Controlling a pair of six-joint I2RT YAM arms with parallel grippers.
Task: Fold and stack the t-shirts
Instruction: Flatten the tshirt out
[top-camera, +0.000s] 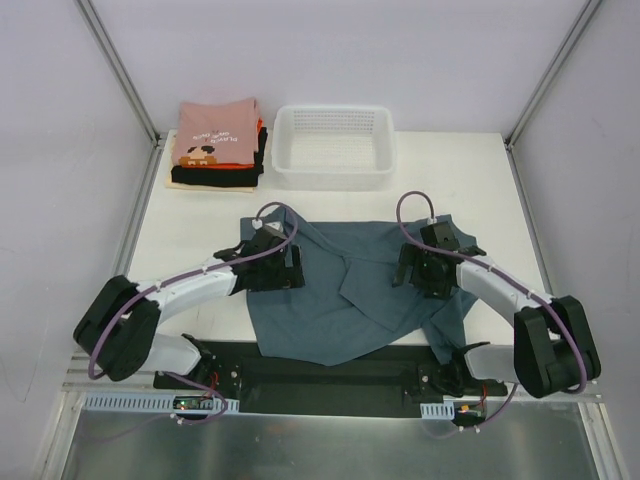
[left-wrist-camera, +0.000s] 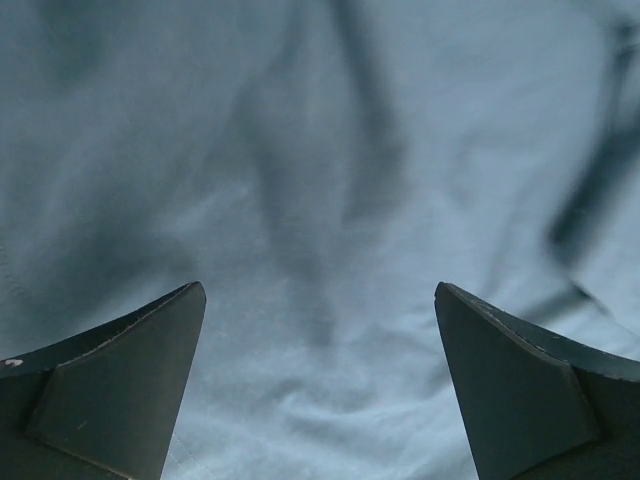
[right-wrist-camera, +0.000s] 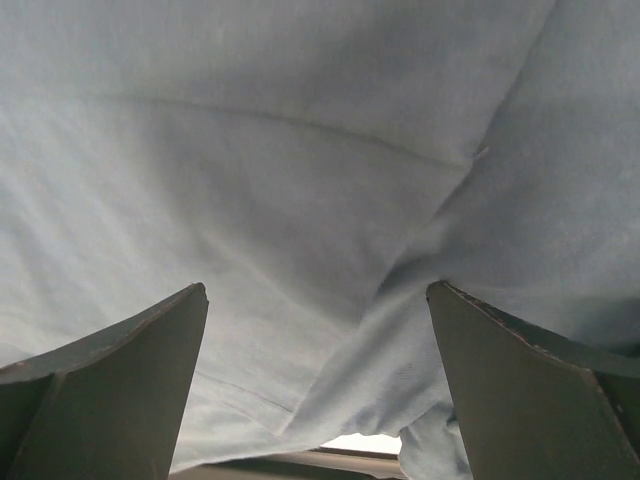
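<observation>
Upper left of frame: folded stack (top-camera: 215, 176), pink printed tee (top-camera: 215, 130) on top; print lettering too small to read. Centre-left: left gripper (top-camera: 288, 266) over left edge of blue-grey t-shirt (top-camera: 340, 300), jaws spread wide, nothing clasped. T-shirt rumpled, lower centre. Centre-right: right gripper (top-camera: 414, 268) over its right edge, jaws spread, released.

White mesh basket (top-camera: 334, 175) stands at the far edge of the white table (top-camera: 200, 225); pale walls (top-camera: 60, 120) enclose it.

L hand (top-camera: 296, 271) & R hand (top-camera: 404, 272) over tee (top-camera: 345, 305) (blue-grey, rumpled)
</observation>
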